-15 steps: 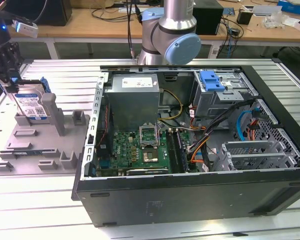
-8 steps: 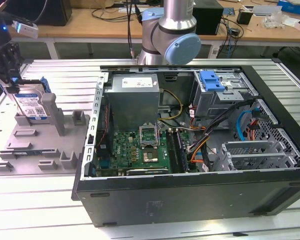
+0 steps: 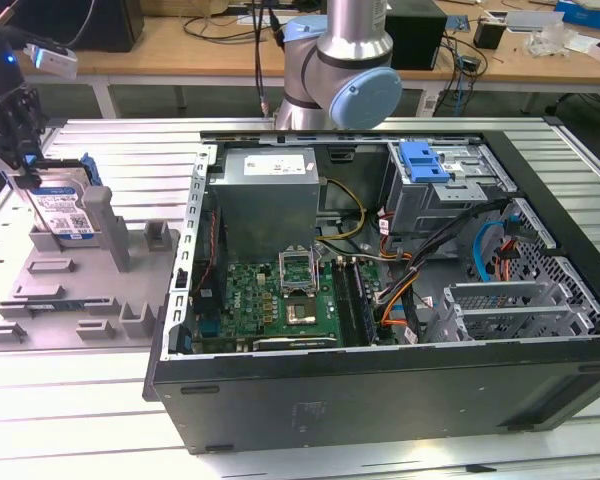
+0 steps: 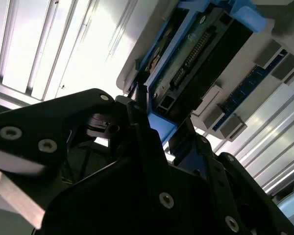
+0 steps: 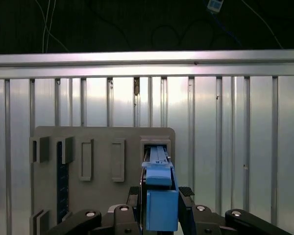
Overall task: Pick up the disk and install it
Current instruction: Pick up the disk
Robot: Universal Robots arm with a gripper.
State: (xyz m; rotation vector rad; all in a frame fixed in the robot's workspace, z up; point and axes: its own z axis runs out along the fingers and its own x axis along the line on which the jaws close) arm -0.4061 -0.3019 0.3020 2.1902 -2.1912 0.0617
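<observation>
From my end the gripper (image 5: 160, 193) is pinched narrow on the disk (image 3: 65, 212), which stands on edge in the grey holder (image 3: 75, 300) at the exterior view's left, beside the open PC case (image 3: 380, 385).

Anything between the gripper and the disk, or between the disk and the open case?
Nothing visible between them: the gripper sits right at the disk, straddling its blue carrier in both wrist views. Toward the computer case, a tall grey post of the fixture stands beside the disk, then the case's raised side wall.
</observation>
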